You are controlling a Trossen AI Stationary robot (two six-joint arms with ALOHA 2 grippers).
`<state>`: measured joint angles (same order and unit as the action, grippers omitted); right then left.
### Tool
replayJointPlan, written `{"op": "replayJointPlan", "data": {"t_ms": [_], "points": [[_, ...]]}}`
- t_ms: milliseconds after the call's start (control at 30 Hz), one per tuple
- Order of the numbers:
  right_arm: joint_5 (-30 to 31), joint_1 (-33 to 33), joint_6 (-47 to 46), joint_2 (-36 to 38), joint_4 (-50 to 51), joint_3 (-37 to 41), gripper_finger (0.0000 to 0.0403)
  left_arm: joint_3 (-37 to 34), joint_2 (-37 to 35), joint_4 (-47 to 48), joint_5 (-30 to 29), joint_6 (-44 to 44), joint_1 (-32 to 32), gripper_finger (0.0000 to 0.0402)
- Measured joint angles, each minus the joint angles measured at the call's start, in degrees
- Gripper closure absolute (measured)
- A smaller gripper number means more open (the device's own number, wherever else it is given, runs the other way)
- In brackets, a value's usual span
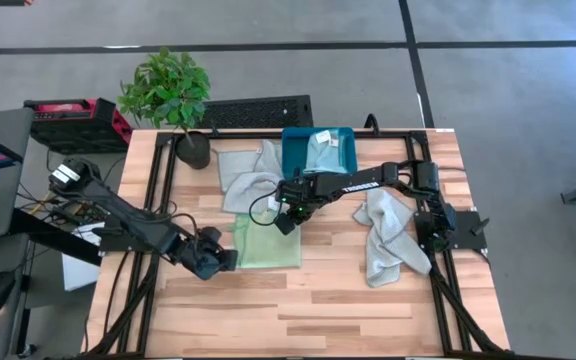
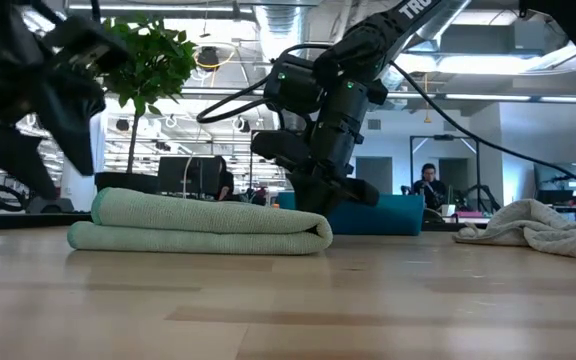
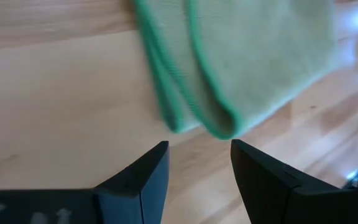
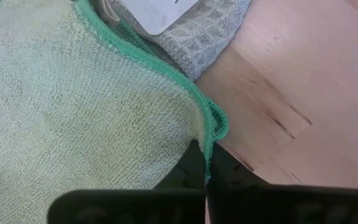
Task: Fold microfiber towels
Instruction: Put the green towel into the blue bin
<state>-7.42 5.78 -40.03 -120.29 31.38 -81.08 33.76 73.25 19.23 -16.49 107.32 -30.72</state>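
Note:
A light green towel [image 1: 268, 243] lies folded on the table's middle, its layers showing in the low view [image 2: 203, 225]. My right gripper [image 1: 288, 216] stands over its far right corner, shut on the hem. My left gripper [image 3: 197, 163] is open and hovers just off the towel's left edge [image 3: 222, 124], with nothing between its fingers. One grey towel [image 1: 248, 175] lies crumpled behind the green one. Another grey towel [image 1: 388, 238] lies at the right. A light blue towel [image 1: 325, 150] sits in the teal bin. My right gripper pinches the green towel's darker green hem [image 4: 211, 140] between its two shut fingers, right beside the far right corner. The fingers come from above, slanting down. How many layers they have, I cannot tell. The towel lies flat on the table.
The teal bin [image 1: 293, 155] stands at the far middle, and a potted plant [image 1: 173, 100] at the far left corner. A white tag [image 4: 160, 12] lies on the grey towel beside the green corner. Bare wood stretches along the near edge.

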Motion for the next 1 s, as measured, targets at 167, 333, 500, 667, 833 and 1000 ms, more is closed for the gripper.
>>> {"op": "replayJointPlan", "data": {"t_ms": [167,333,500,667,833,1000], "points": [[0.04,0.00,0.00,0.00,-0.12,0.02,0.0392,-1.58,-0.02,-3.69,-0.19,-1.28,0.04,0.0237],[0.00,0.27,-0.01,-0.04,-0.83,0.04,0.0396,-3.75,2.23,-7.02,-0.11,-1.15,0.07,0.0237],[-0.17,0.46,-0.02,-0.07,-1.10,0.04,0.0388,-3.63,6.82,-13.09,0.19,-2.96,0.07,0.0237],[-0.21,0.44,-0.02,-0.09,-1.54,0.04,0.0395,-3.54,10.09,-18.68,-0.24,-4.79,0.09,0.0237],[0.00,0.24,-0.02,-0.09,-1.56,0.04,0.0391,-3.54,9.85,-20.83,-0.61,-6.20,-0.04,0.0237],[-0.03,0.26,-0.02,-0.09,-1.44,0.02,0.0393,-3.54,9.33,-20.86,-1.78,-6.22,-0.55,0.0237]]}}
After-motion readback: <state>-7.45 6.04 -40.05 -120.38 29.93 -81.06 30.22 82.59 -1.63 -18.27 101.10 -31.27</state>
